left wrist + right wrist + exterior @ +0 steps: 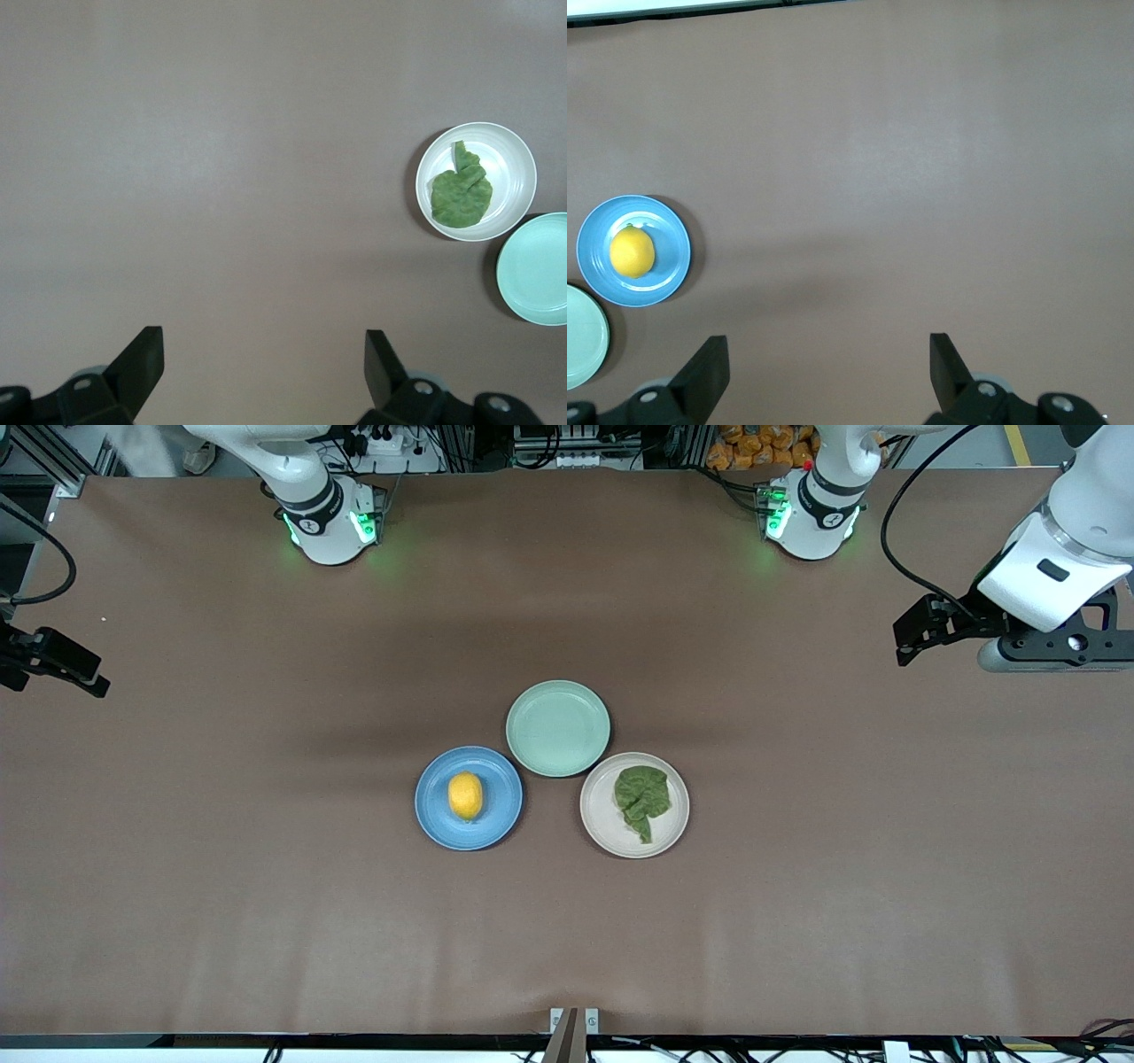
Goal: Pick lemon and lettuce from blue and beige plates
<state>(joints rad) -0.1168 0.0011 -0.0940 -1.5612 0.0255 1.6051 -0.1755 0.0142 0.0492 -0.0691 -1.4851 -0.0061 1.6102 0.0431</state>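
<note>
The yellow lemon (466, 795) (633, 252) lies in the middle of the blue plate (431, 819) (671, 266). A wrinkled green lettuce (642, 797) (461, 193) leaf lies on the beige plate (601, 825) (516, 164), which stands beside the blue one toward the left arm's end. My left gripper (914, 634) (264, 354) hangs open and empty over bare table at the left arm's end. At the right arm's end my right gripper (87, 671) (828, 359) hovers open, holding nothing. Both are well away from the plates.
An empty mint-green plate (558, 728) (536, 270) touches both other plates, farther from the front camera. Brown table covering (266, 886) spreads wide around the three plates. The arm bases stand along the table's top edge.
</note>
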